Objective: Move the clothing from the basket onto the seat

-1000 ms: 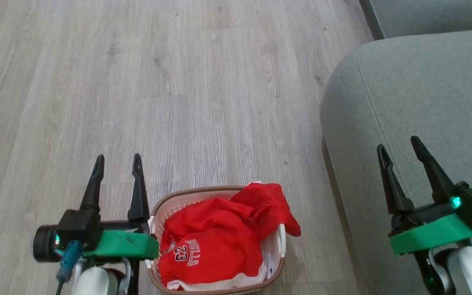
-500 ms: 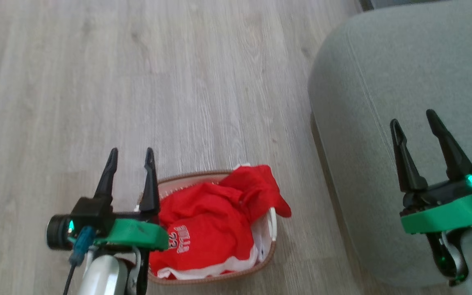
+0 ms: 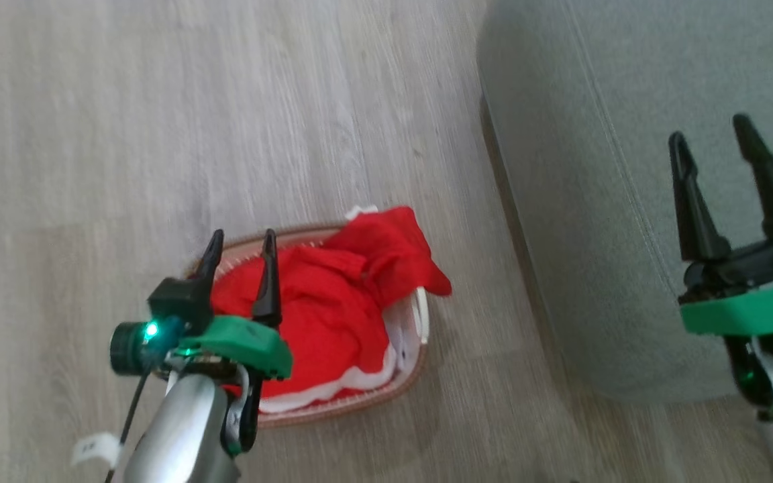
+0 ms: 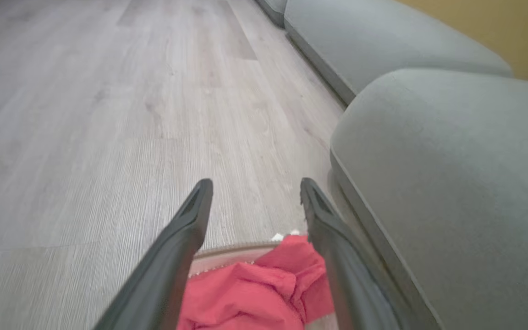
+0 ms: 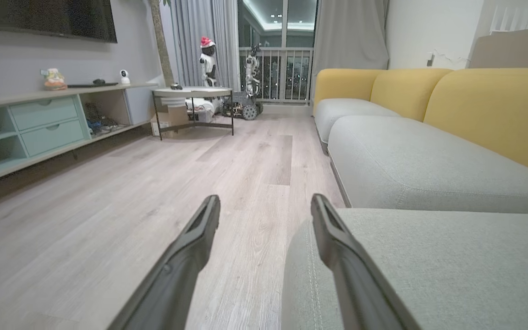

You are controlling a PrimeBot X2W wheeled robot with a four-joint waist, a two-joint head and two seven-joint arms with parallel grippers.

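My left gripper (image 3: 243,236), jaws spread and empty, hovers above the clothing (image 3: 333,302), heaped in the basket (image 3: 403,382). Step in hand, I judge: approach; next: descend, pinch a fold, carry it to the seat (image 3: 594,201) under my spread right gripper (image 3: 709,131).

clothing (image 3: 333,302) in basket (image 3: 359,402), seat (image 3: 594,201) right

Items counted on inspection. Basket (image 3: 420,315): one. Clothing (image 3: 333,315): one red piece. Grippers: two, namely the left gripper (image 3: 243,235) and the right gripper (image 3: 709,131), with two dark fingers (image 3: 693,208) apiece. Grey cushions numbered three: the seat (image 3: 594,235), a second cushion (image 5: 420,169) and a third cushion (image 5: 351,110). Yellow back cushions (image 5: 497,114): three. Round table (image 5: 193,91): one. Drawers (image 5: 46,113): two.
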